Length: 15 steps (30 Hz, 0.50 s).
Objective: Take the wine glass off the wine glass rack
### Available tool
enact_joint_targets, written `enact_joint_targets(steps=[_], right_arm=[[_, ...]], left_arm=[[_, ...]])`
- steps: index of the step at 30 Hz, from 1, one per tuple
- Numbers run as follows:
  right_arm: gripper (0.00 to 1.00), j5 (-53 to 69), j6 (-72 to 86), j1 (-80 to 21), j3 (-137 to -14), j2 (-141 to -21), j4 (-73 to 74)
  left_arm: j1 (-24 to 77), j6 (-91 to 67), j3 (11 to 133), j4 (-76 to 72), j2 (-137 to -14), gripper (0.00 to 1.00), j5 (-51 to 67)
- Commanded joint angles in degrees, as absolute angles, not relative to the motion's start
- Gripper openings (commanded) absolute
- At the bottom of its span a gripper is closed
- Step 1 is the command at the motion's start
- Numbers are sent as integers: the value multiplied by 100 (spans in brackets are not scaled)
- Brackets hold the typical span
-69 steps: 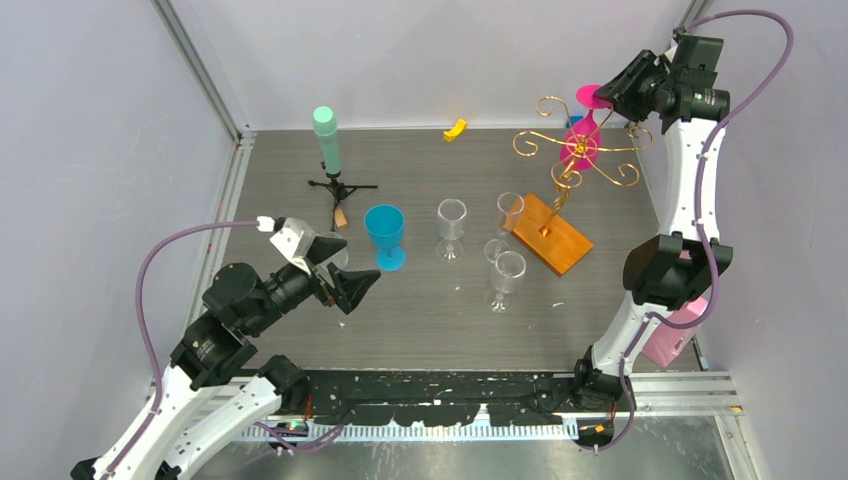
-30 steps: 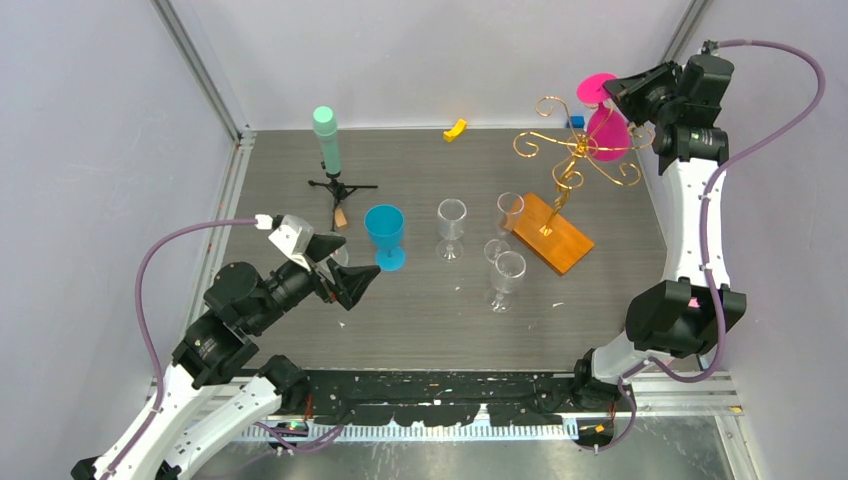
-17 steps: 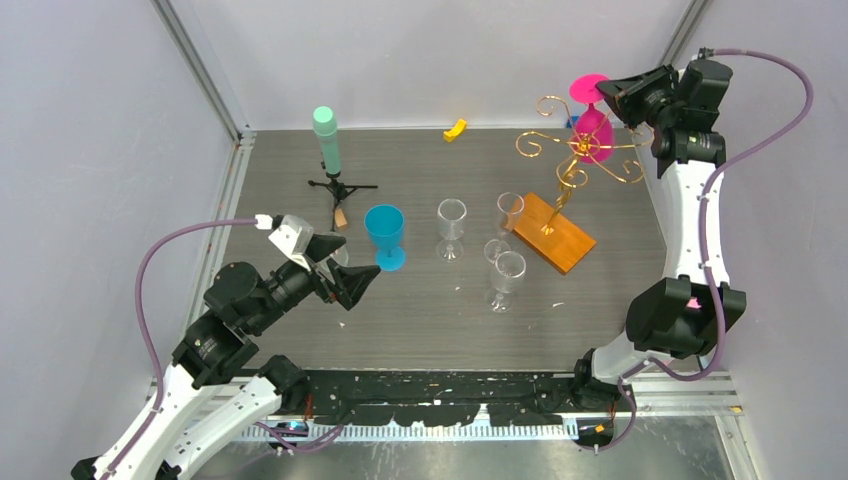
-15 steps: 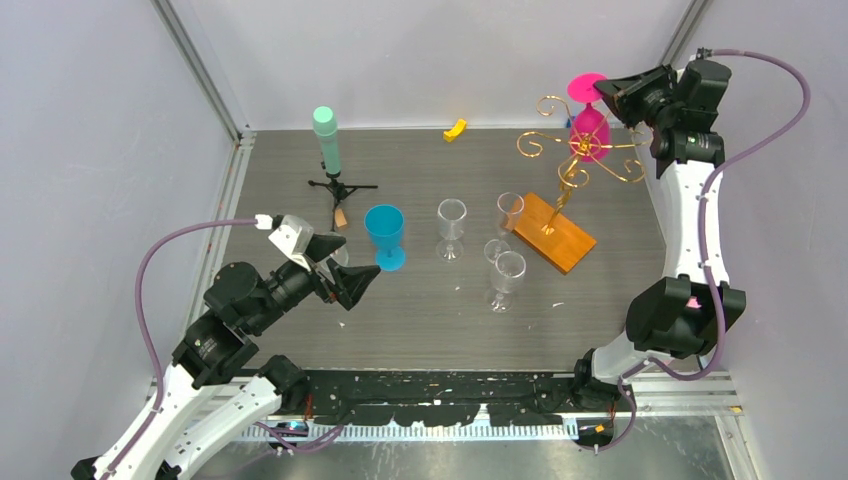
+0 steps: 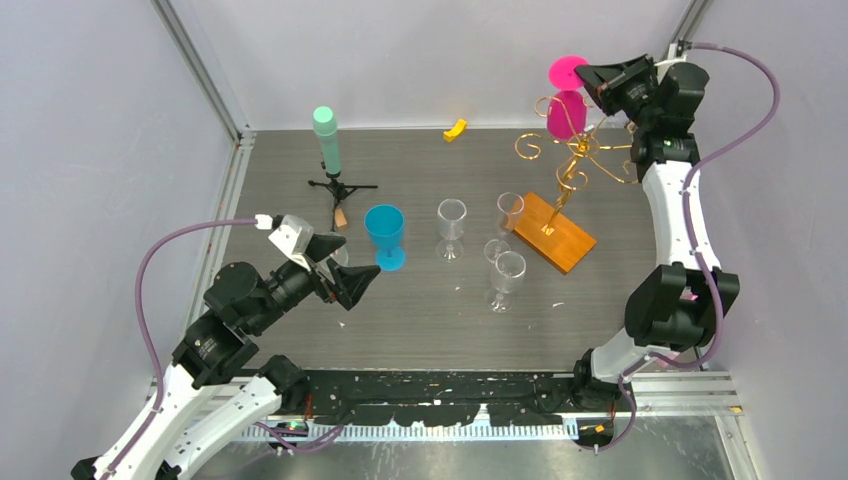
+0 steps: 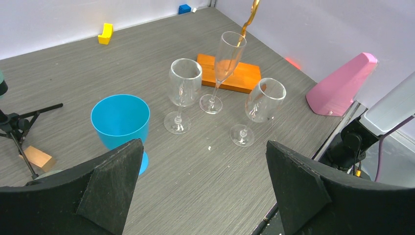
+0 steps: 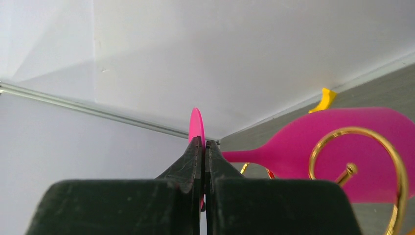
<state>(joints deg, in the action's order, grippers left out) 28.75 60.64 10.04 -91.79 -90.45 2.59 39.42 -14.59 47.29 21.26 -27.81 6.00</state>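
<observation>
The magenta wine glass (image 5: 566, 110) hangs upside down in the air, its round foot uppermost, at the far left side of the gold wire rack (image 5: 578, 158) on its orange-brown wooden base (image 5: 553, 234). My right gripper (image 5: 590, 78) is shut on the edge of the glass's foot. In the right wrist view the shut jaws pinch the thin pink foot (image 7: 196, 128), and the bowl (image 7: 342, 142) lies behind a gold scroll (image 7: 357, 166). My left gripper (image 5: 355, 282) is open and empty over the table, near the blue cup (image 5: 385, 236).
Three clear stemmed glasses (image 5: 452, 229) (image 5: 508, 214) (image 5: 506, 279) stand mid-table beside the rack's base. A black tripod with a mint-green cylinder (image 5: 328, 145) stands at the far left. A yellow block (image 5: 455, 129) lies at the back, a pink wedge (image 6: 342, 85) at the near right.
My right gripper has carried the magenta glass up and to the left, from over the rack's middle to its far left side. The left arm has not moved.
</observation>
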Motion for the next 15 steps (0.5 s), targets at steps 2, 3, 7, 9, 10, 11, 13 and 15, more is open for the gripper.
enact_joint_targets(steps=[2,3,7,9,10,11,13,15], right_arm=[[1,3323,6586,806,-9154,-9338,-1930],[1,3417,6744,790,-9186,-9473,-2256],[0,3748,7512,693,-9263,-9860,-3412],[0,3955,7954,612,-9271,-9993,-4122],[0,4016,8169,574,-9283,-10026,-4316],[0,4186,8242,493,-9295,-10032,-4579],[0,4328,8301,349,-9349,-9991,-4720],[0,4463,8280,213,-9381,-9896,-4714]], left_arm=[[3964,-1459,4808,1846,-2786,100,527],[3964,-1459,4815,1848,-2783,100,527],[3966,-1466,4833,1881,-2754,100,511],[3970,-1484,4834,1881,-2731,100,508],[3965,-1504,4831,1872,-2721,100,490],[3964,-1518,4834,1864,-2729,100,480],[3964,-1537,4841,1870,-2756,100,458],[3964,-1569,4858,1883,-2813,100,445]])
